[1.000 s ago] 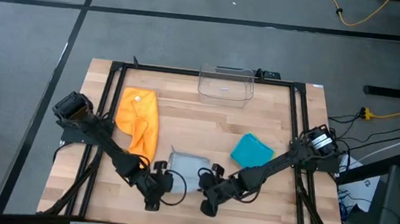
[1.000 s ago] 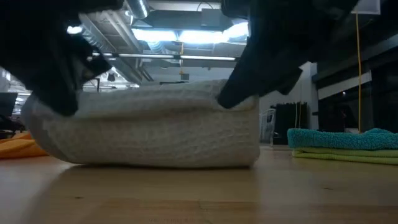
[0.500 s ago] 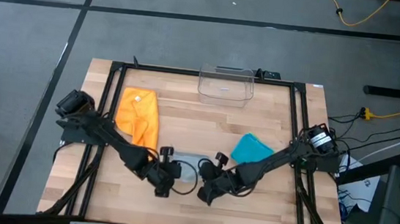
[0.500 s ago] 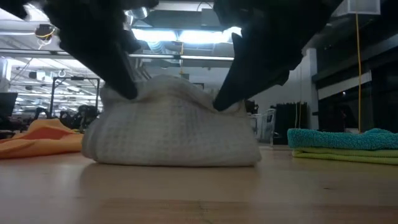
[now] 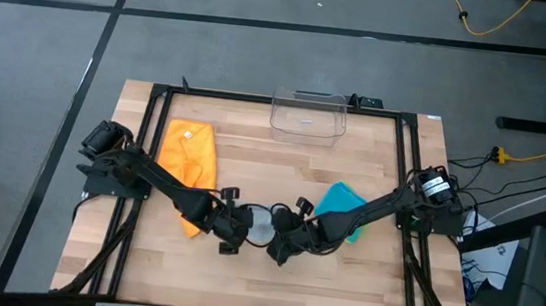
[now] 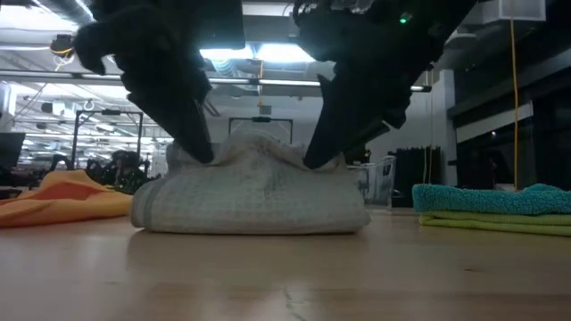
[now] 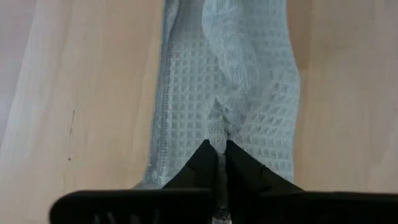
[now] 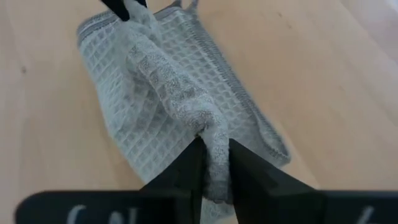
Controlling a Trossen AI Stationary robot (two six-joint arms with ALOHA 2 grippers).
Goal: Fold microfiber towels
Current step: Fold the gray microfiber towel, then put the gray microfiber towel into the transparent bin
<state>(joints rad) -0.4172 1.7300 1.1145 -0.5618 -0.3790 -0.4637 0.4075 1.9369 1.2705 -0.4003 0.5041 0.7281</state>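
The light grey towel point(image 5: 258, 224) lies bunched at lower centre of the high view, on the table point(image 5: 361, 287), between the two hands. It is a waffle-weave cloth: judged soft, light and limp, with no stiffness to hold a fold unaided. The texture should give good friction, so slipping is unlikely; it is not fragile. The best hold is a pinch on a hemmed edge or corner, where the stitched border resists stretching.

The left hand point(image 7: 217, 149) is closed, pinching a raised ridge of the grey cloth. The right hand point(image 8: 213, 149) also has a gathered ridge of the same towel between its fingers; its grip appears looser, and whether it is clamped firmly cannot be told. In the low view both hands come down onto the top of the mound from upper left and upper right, the cloth sagging to the table on each side.

The orange towel point(image 5: 188, 157) lies loose at centre left. The teal towel point(image 6: 491, 198) rests on the lime green towel point(image 6: 491, 220) at right.
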